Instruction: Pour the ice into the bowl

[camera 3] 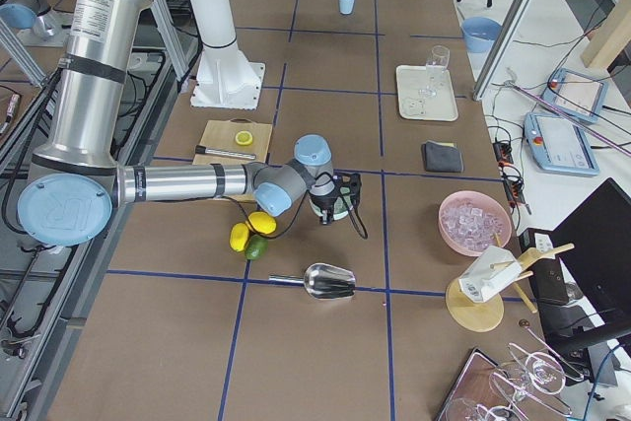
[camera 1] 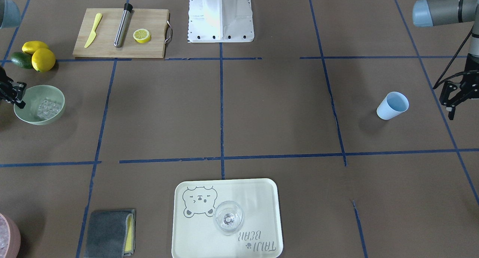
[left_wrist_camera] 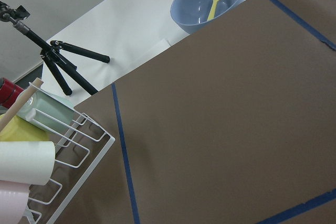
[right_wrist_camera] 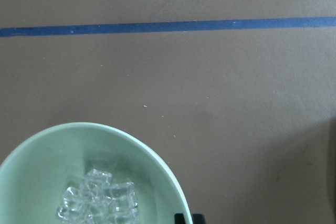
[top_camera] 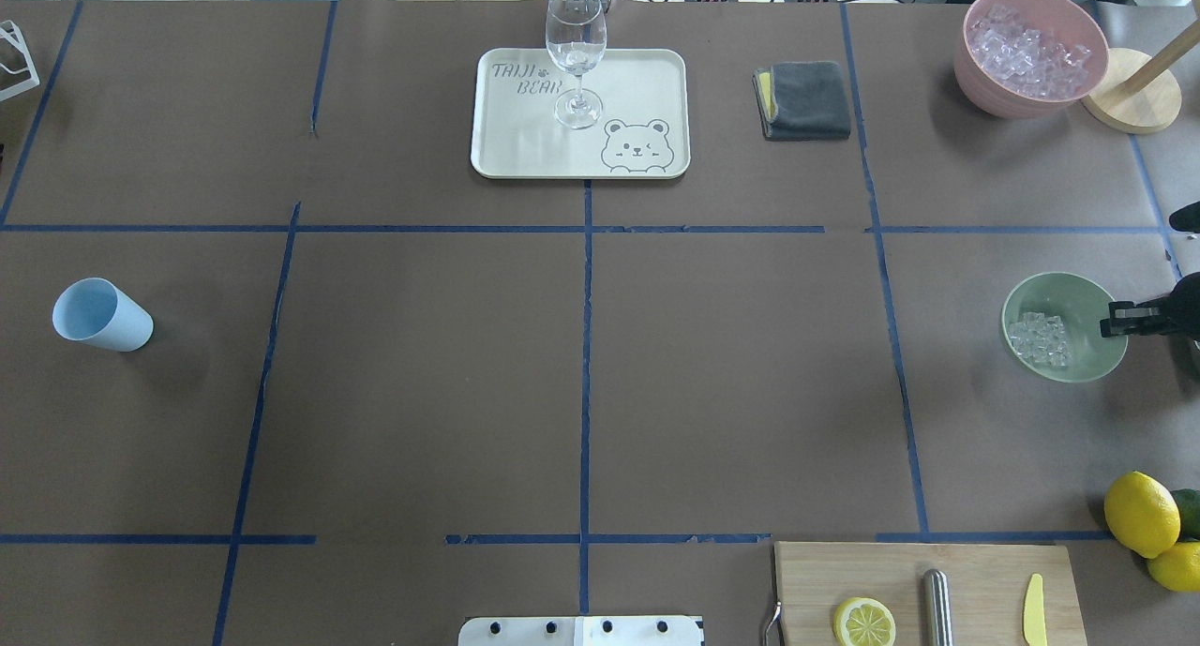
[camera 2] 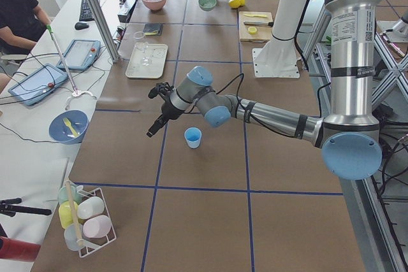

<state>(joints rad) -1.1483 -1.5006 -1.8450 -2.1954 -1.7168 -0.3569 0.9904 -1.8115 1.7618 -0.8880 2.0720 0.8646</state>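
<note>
The mint-green bowl (camera 1: 53,118) (top_camera: 1069,297) sits at the table's right end, with the clear ice (camera 1: 48,108) (top_camera: 1041,338) inside it. My right gripper (camera 1: 20,99) (top_camera: 1111,323) is at the bowl's outer rim. In the right wrist view its pads (right_wrist_camera: 180,217) sit close together over the rim of the bowl (right_wrist_camera: 52,150), so it looks shut on the rim; the ice (right_wrist_camera: 100,203) lies inside. My left gripper (camera 1: 449,106) (camera 2: 153,111) is open and empty beside the upright, empty blue cup (camera 1: 392,105) (top_camera: 101,315).
A pink container (top_camera: 1029,51) of whitish ice stands at the far right. A tray (top_camera: 637,83) holds a wine glass (top_camera: 575,55), with a grey cloth (top_camera: 804,99) beside it. The cutting board (top_camera: 975,571), the lemons (top_camera: 1141,513) and a metal scoop (camera 3: 330,281) are near the bowl.
</note>
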